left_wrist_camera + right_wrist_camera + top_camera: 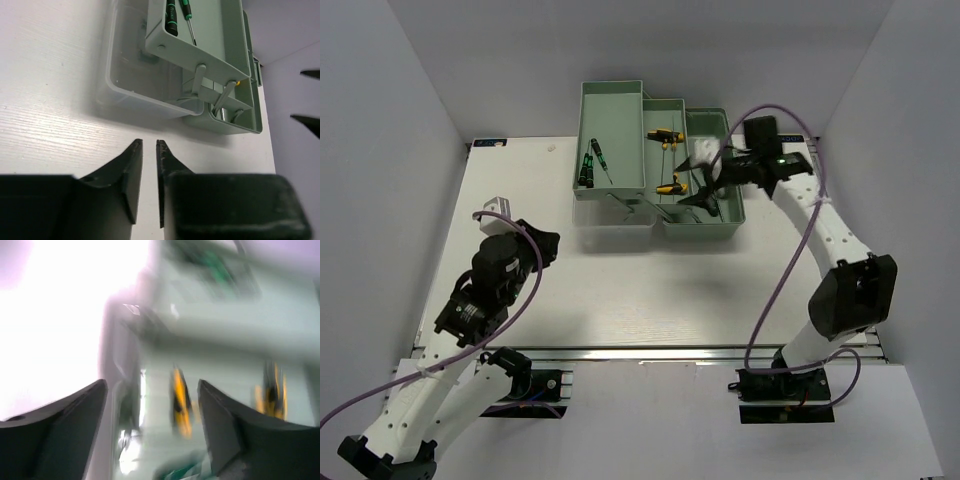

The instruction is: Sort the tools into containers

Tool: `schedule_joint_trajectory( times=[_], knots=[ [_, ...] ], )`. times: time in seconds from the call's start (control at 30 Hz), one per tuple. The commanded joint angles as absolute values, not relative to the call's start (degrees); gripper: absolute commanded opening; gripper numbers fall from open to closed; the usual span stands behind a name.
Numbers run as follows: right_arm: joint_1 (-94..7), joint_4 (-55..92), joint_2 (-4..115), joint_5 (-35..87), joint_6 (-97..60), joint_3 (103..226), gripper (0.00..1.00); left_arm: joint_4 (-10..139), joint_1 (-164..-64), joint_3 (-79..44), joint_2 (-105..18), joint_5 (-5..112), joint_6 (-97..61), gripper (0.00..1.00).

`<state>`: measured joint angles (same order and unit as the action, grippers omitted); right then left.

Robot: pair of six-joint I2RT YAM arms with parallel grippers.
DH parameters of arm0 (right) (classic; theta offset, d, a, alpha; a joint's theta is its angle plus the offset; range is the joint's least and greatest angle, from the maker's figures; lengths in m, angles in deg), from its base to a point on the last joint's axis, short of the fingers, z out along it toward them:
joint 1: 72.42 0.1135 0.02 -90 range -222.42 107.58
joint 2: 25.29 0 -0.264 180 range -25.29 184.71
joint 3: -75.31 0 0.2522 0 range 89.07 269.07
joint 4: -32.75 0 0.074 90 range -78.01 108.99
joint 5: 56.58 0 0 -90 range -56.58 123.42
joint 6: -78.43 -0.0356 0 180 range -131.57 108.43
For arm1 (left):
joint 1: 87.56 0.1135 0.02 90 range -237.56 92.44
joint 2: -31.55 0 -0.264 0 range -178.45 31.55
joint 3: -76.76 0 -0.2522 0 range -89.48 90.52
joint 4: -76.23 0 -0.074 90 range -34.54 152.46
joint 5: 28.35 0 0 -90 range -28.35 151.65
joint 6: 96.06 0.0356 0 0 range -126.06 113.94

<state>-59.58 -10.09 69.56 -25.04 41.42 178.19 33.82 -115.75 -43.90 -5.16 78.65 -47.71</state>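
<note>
The mint-green toolbox trays stand at the back middle of the table. The left tray holds green-black screwdrivers, also seen in the left wrist view. The middle tray holds yellow-black screwdrivers. My right gripper hangs open and empty over the middle tray. In its blurred wrist view the gripper has a yellow-black screwdriver below its gap, apart from the fingers. My left gripper is over bare table, left of the toolbox, jaws nearly together and empty.
The translucent clear bin stands at the toolbox's near left side. White walls close in the table on the left, back and right. The right arm's purple cable loops beside the arm. Bare table lies in front of the toolbox.
</note>
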Motion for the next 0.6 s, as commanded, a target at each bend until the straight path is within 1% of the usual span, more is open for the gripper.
schedule_joint_trajectory(
  times=[0.0, 0.03, 0.07, 0.1, 0.13, 0.17, 0.2, 0.23, 0.27, 0.33, 0.37, 0.43, 0.57],
  knots=[
    [-46.9, -31.0, 68.8, -28.1, 80.8, 179.1, 0.76, 31.6, -115.4, -42.8, -3.4, 80.1, -47.7, 0.26],
    [-44.4, -31.8, 69.4, -26.6, 80.4, 179.7, 0.62, 31.4, -115.4, -42.7, -3.2, 80.1, -47.7, 0.25],
    [-39.2, -31.9, 70.2, -22.8, 79.1, 179.9, 0.18, 31.3, -115.4, -42.6, -2.7, 80.1, -47.8, 0.25],
    [-36.2, -30.9, 70.3, -19.8, 77.2, 179.2, 0.03, 30.9, -115.4, -42.5, -2.2, 80.2, -47.8, 0.25],
    [-33.5, -24.2, 70.4, -16.4, 69.2, 177.7, 0.0, 30.7, -115.4, -42.4, -1.9, 80.5, -47.9, 0.25],
    [-28.6, -20.1, 70.4, -9.2, 65.8, 175.9, 0.12, 30.6, -115.4, -42.5, -1.2, 80.6, -47.9, 0.26],
    [-26.4, -15.9, 70.6, -5.7, 63.1, 172.6, 0.23, 30.4, -115.4, -42.5, -1.0, 80.6, -48.0, 0.29],
    [-24.7, -7.7, 71.0, -3.0, 57.3, 171.3, 0.35, 30.2, -115.4, -42.5, -0.6, 80.8, -48.0, 0.31],
    [-22.1, -3.9, 72.0, 2.2, 54.5, 170.4, 0.47, 29.8, -115.4, -42.5, 0.1, 80.9, -48.2, 0.33],
    [-19.6, 3.0, 73.8, 6.7, 48.8, 170.6, 0.53, 29.2, -115.4, -42.5, 0.8, 81.1, -48.6, 0.35],
    [-19.1, 5.1, 75.9, 11.1, 47.1, 171.1, 0.57, 28.8, -115.4, -42.5, 1.2, 81.1, -48.7, 0.35],
    [-18.1, 8.6, 77.7, 14.9, 44.3, 172.1, 0.63, 27.6, -115.4, -42.5, 2.6, 81.4, -49.1, 0.36],
    [-18.2, 16.7, 82.3, 20.8, 44.1, 173.4, 0.66, 25.3, -115.4, -43.0, 5.1, 82.5, -49.8, 0.37]
  ],
)
